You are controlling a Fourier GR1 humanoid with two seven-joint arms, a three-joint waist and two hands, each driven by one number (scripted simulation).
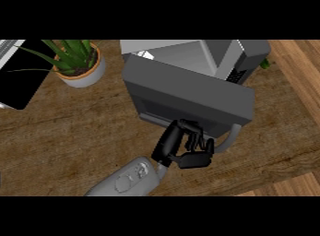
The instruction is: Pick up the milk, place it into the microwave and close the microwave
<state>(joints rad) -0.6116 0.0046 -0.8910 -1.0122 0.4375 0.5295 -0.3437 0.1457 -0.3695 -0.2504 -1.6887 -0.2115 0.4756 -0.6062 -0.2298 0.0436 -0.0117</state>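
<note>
Left hand (184, 146), fingers curled and holding nothing, at the half-shut microwave door (189, 94) near frame centre; it may slip past the handle (228, 139), leaving the door ajar.

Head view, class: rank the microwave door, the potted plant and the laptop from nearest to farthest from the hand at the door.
1. Microwave door, right at the left hand.
2. Potted plant, upper left.
3. Laptop, far left edge.

even, soft light; faint shadow under the microwave door (189, 94).
</note>
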